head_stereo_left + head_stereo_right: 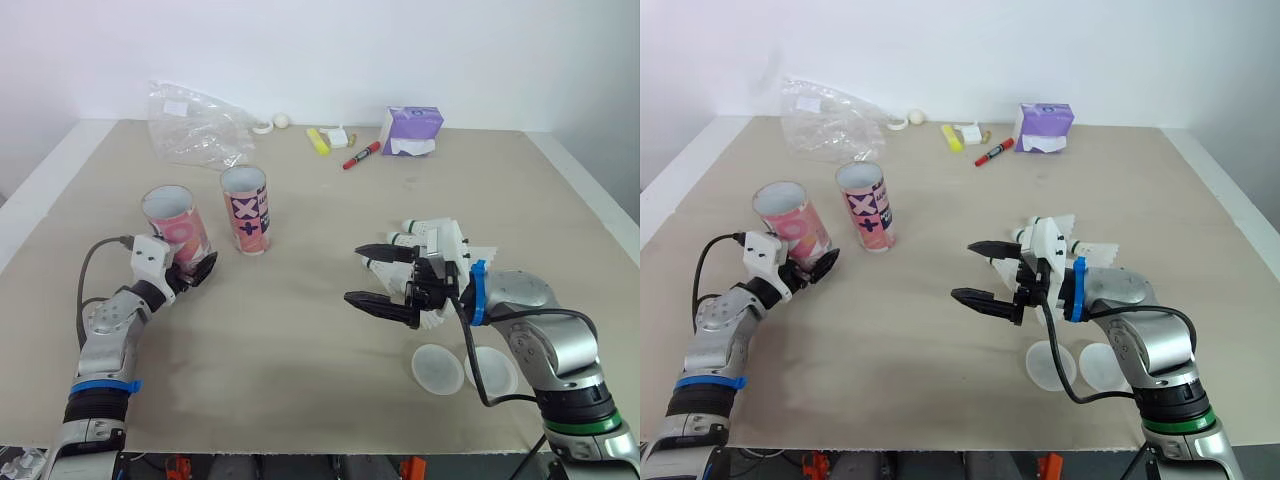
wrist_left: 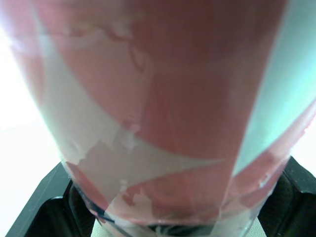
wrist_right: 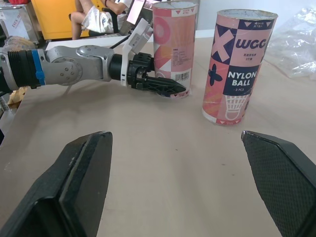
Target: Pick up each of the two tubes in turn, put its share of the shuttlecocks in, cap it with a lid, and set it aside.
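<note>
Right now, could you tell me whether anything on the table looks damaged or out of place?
The pink cardboard tube gripped by the left gripper has ragged, peeling patches on its printed wrap. Otherwise nothing stands out.

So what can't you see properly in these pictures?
- Shuttlecocks: in the eye views the right gripper covers part of the pile, so no count.
- Pink tube: the left wrist view is too close, its print blurs.
- Inside that tube and the WCC tube: walls hide the bottoms.
- Small white thing by the yellow marker: too small to name.
</note>
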Controlling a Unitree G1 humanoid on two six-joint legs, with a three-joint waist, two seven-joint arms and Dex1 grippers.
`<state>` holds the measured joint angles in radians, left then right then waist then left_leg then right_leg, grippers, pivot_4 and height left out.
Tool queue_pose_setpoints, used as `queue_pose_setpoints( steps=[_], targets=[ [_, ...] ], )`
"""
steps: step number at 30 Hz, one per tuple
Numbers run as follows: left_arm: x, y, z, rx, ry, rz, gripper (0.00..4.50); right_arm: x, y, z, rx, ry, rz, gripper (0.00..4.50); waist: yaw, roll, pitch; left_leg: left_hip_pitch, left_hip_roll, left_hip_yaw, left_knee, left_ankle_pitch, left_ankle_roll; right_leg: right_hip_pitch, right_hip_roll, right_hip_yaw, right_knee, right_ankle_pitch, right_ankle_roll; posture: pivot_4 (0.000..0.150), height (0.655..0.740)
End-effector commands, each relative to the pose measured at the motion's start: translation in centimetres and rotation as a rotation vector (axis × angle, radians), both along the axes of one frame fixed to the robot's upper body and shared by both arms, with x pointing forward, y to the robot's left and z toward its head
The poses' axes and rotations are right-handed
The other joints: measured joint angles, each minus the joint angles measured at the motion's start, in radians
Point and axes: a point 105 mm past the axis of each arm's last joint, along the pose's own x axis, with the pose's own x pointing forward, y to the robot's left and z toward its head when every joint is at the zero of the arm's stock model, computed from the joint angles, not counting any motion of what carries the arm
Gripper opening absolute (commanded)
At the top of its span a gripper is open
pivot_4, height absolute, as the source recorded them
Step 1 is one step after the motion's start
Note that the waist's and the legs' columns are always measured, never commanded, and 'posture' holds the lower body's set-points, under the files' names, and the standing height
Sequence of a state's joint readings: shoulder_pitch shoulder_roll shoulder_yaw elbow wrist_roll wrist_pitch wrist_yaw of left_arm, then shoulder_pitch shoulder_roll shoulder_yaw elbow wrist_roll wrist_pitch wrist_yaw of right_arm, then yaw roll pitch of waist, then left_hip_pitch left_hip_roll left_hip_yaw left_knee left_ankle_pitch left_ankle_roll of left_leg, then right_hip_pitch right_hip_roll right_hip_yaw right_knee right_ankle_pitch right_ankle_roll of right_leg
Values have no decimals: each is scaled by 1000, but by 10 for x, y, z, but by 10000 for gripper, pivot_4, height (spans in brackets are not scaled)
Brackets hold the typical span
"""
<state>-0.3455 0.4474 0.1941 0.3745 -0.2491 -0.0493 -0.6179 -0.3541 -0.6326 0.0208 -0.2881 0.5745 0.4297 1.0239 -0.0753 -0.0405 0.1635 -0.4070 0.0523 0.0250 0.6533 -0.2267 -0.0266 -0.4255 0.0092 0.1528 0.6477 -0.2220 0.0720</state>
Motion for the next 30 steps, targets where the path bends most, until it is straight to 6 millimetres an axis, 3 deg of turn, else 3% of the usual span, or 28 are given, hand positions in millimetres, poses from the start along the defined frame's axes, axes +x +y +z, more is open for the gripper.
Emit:
queue_pose_setpoints(
  steps=[1,6,13,20,30],
  targets=[
    [-3,-2,14,40,-49,-50,38285,-4,0,14,25,-53,11,45000,0,0,0,0,0,0,0,0,0,0,0,0,0,0,0,1500,7400],
    [-12,-12,25,107,-56,-170,38285,-7,0,18,41,-62,18,45000,0,0,0,0,0,0,0,0,0,0,0,0,0,0,0,1500,7400],
    [-49,-42,35,321,25,-524,38285,-18,-3,21,33,-90,43,45000,-1,0,0,-1,0,0,-1,0,0,-1,0,0,0,-2,-1,1500,7400],
    [-70,-88,45,505,136,-814,38285,-36,-14,17,-17,-99,45,45000,4,0,1,-1,0,-1,0,0,0,-1,-1,-1,0,-5,-4,1500,7400],
    [-86,-117,31,812,396,-986,38285,-54,-25,0,-44,-70,-24,45000,-1,0,1,-1,0,-2,0,-1,1,-1,1,-1,1,-6,-5,1500,7400]
  ],
)
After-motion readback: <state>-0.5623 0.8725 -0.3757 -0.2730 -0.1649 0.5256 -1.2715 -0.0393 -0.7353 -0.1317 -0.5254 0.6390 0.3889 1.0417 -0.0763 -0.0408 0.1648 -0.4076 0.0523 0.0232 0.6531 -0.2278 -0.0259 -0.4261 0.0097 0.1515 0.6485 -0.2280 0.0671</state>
